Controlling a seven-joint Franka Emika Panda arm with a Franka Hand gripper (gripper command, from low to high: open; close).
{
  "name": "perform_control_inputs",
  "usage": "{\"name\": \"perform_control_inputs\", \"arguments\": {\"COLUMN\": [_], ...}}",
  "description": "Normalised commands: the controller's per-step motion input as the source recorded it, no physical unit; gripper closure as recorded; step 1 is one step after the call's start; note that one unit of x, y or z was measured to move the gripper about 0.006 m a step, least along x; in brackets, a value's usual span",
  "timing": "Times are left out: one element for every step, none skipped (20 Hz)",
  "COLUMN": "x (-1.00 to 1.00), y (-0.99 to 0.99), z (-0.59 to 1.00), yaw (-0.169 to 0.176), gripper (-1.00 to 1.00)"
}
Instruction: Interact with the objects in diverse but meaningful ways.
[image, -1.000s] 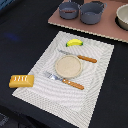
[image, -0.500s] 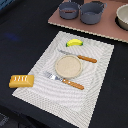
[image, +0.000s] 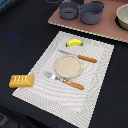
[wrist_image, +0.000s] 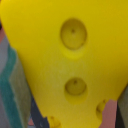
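The yellow cheese wedge (wrist_image: 70, 60), with round holes, fills the wrist view right up against the camera and seems held in my gripper. The fingers are hidden behind it, and neither the arm nor the gripper shows in the exterior view. The orange-brown bun with white stripes (image: 22, 81) lies partly on the dark table, across the placemat's edge, at the exterior view's left. The yellow green-tipped banana (image: 75, 43) lies at the placemat's far edge. The sausage is out of view.
A striped placemat (image: 45, 97) holds a tan plate (image: 68, 66), an orange-handled knife (image: 79, 56) and fork (image: 64, 80). Two grey pots (image: 69, 9) (image: 92, 12) and a pale bowl (image: 123, 17) stand on a brown board (image: 107, 31) at the back.
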Motion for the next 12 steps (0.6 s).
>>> {"name": "perform_control_inputs", "arguments": {"x": [0.78,0.79,0.79,0.80,0.76,0.78,0.73,0.75,0.67,0.59,0.57,0.48], "y": [0.50,0.49,0.49,0.49,0.45,0.48,0.44,0.46,0.42,0.40,0.42,0.39], "z": [0.11,0.10,0.10,0.10,0.09,0.09,0.09,0.08,0.05,0.03,0.01,0.00], "yaw": [-0.018,-0.019,-0.019,-0.021,-0.027,-0.026,-0.027,-0.026,-0.025,-0.019,-0.009,0.000], "gripper": [1.00,1.00,1.00,1.00,1.00,1.00,1.00,1.00,1.00,1.00,1.00,1.00]}}
